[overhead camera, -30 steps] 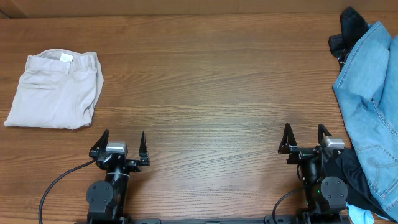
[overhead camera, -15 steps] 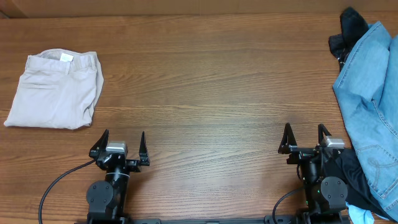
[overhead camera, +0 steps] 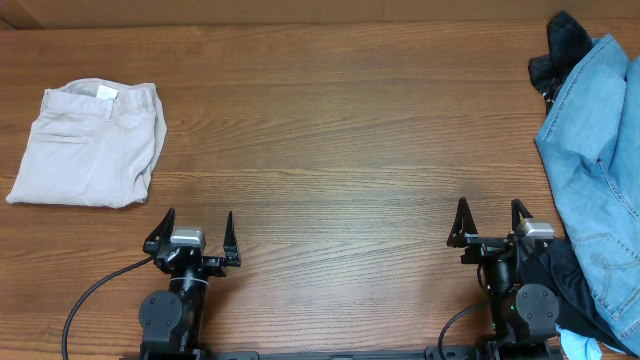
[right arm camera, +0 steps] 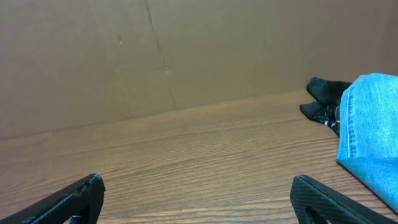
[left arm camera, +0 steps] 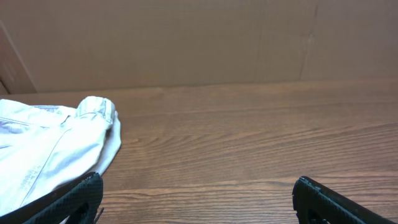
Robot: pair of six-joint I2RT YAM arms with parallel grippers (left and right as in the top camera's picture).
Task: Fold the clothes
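Trousers, pale beige cotton point(overhead camera: 88, 145): they lie doubled over at the far left of the brown wood-grain desk point(overhead camera: 350, 120), waistband and white label toward the far edge, well apart from both claws.
Left claw point(overhead camera: 198, 215): released, fingers spread wide, empty, at the near edge.
Right claw point(overhead camera: 489, 205): also released and empty, just beside the crumpled light blue denim garment point(overhead camera: 590, 150).
Risk: if you pinch only the top layer, the fold may drag open; a right-arm swing could snag the denim heap.
Hidden: you cannot see the layers underneath, so the evenness of the fold is unclear. The left wrist view crops the trousers, and the small black garment point(overhead camera: 565, 45) sits mostly behind the denim.
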